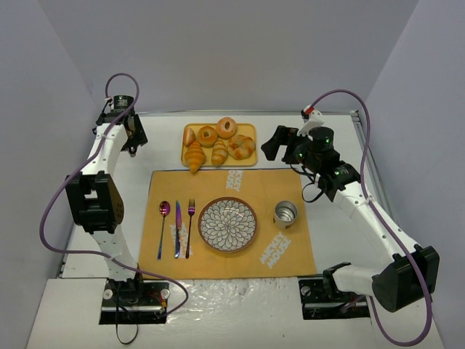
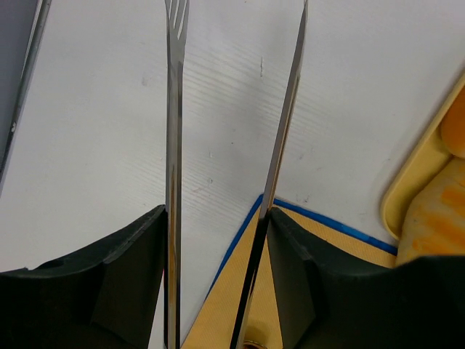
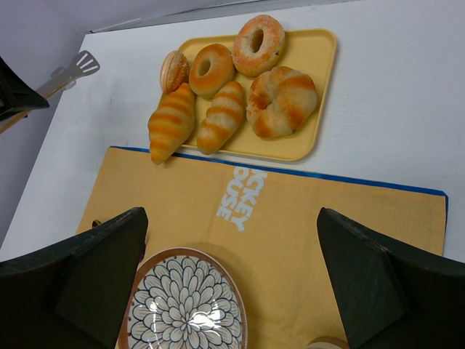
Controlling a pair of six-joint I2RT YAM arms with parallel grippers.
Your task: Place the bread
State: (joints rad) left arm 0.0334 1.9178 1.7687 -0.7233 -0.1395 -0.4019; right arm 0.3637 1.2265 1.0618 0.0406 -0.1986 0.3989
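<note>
The bread [image 1: 195, 156] [image 3: 172, 122], the largest croissant, lies at the near left corner of the yellow tray [image 1: 249, 131] [image 3: 312, 65], its tip overhanging onto the mat. My left gripper [image 1: 134, 137] [image 2: 216, 214] hovers left of the tray, holding metal tongs [image 2: 173, 145] whose two arms rest against its pads; the tong end [image 3: 75, 67] points toward the tray. My right gripper [image 1: 280, 142] [image 3: 231, 218] hangs open and empty above the mat, right of the tray. The patterned plate [image 1: 201, 224] [image 3: 182, 252] sits on the mat with nothing on it.
On the tray there is also a smaller croissant [image 3: 220, 116], two ring rolls [image 3: 258, 43], a twisted roll [image 3: 282, 102] and a small bun. An orange placemat [image 1: 276, 182] holds a spoon [image 1: 164, 211], knife [image 1: 177, 229], fork [image 1: 191, 218] and metal cup [image 1: 285, 214].
</note>
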